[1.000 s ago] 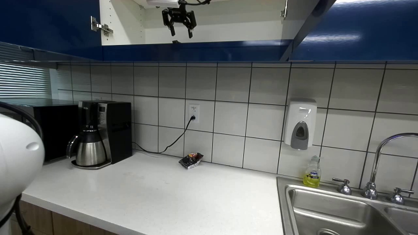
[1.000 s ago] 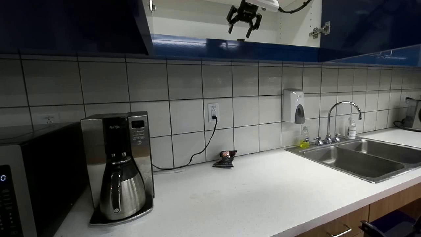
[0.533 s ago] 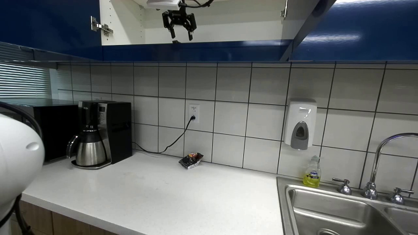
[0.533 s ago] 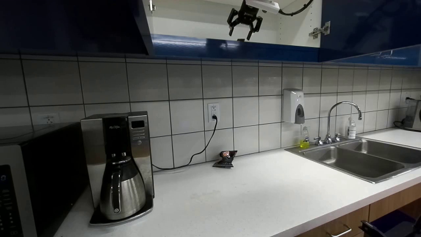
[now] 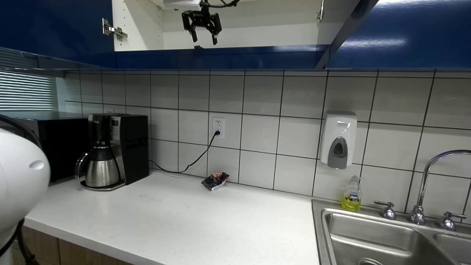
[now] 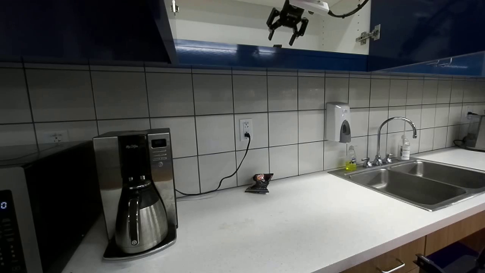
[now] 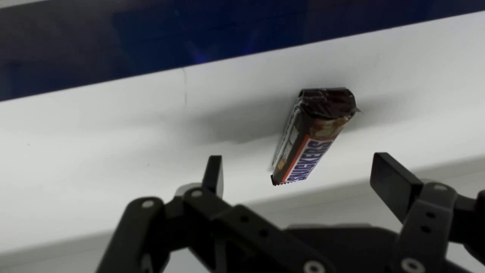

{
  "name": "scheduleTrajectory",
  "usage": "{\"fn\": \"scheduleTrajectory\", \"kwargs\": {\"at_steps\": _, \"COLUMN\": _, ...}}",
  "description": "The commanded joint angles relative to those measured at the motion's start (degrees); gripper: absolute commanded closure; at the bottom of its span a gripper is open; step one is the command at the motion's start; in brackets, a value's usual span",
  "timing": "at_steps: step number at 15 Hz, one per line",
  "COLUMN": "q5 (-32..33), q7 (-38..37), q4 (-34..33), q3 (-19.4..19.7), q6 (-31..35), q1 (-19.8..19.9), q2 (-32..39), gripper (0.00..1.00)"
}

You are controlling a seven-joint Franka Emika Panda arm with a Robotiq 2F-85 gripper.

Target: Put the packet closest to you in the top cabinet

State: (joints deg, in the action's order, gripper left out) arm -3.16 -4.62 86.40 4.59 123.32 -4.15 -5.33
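Observation:
The packet (image 7: 314, 140), a dark Snickers bar with brown ends, lies on the white floor of the top cabinet in the wrist view. Only its dark tip shows above the blue front rail in both exterior views (image 5: 198, 47) (image 6: 277, 46); the rest is hidden there. The top cabinet (image 5: 257, 29) has its glossy blue doors open and also shows in an exterior view (image 6: 223, 24). My gripper (image 5: 205, 41) is open and empty inside the cabinet opening, above the packet and apart from it. It also shows in an exterior view (image 6: 281, 41) and the wrist view (image 7: 297, 163).
The blue front rail (image 5: 228, 58) runs along the cabinet's lower edge. Open doors (image 5: 55, 33) (image 6: 428, 30) flank the opening. Below, a bunched dark packet (image 5: 215, 181), a coffee maker (image 5: 134, 147) and a sink (image 5: 371, 235) are on the counter (image 5: 176, 221).
My gripper dips slightly, then rises a little and shifts a bit to the right in an exterior view. It stays open. The packet has not moved.

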Motion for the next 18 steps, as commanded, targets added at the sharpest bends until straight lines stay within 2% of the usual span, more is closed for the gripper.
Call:
{"fn": "scheduleTrajectory", "kwargs": {"at_steps": 1, "q5": 0.22, "q7": 0.68, "q4": 6.08, "q3": 0.01, "q6": 3.49, "q1": 0.05, "q2": -5.01, "gripper": 0.00}}
{"fn": "scheduleTrajectory", "kwargs": {"at_steps": 3, "q5": 0.15, "q7": 1.02, "q4": 8.29, "q3": 0.01, "q6": 4.95, "q1": 0.01, "q2": -7.09, "gripper": 0.00}}
{"fn": "scheduleTrajectory", "kwargs": {"at_steps": 4, "q5": -0.22, "q7": 1.35, "q4": 9.08, "q3": -1.49, "q6": 5.37, "q1": 1.74, "q2": -8.05, "gripper": 0.00}}
{"fn": "scheduleTrajectory", "kwargs": {"at_steps": 10, "q5": -0.78, "q7": 3.19, "q4": 16.70, "q3": -1.20, "q6": 7.67, "q1": 1.70, "q2": -15.83, "gripper": 0.00}}
{"fn": "scheduleTrajectory", "kwargs": {"at_steps": 15, "q5": -1.04, "q7": 4.44, "q4": 23.57, "q3": -1.00, "q6": 6.75, "q1": 1.46, "q2": -22.68, "gripper": 0.00}}
{"fn": "scheduleTrajectory", "kwargs": {"at_steps": 18, "q5": -1.71, "q7": 5.14, "q4": 26.39, "q3": -0.59, "q6": 3.56, "q1": 0.96, "q2": -25.42, "gripper": 0.00}}
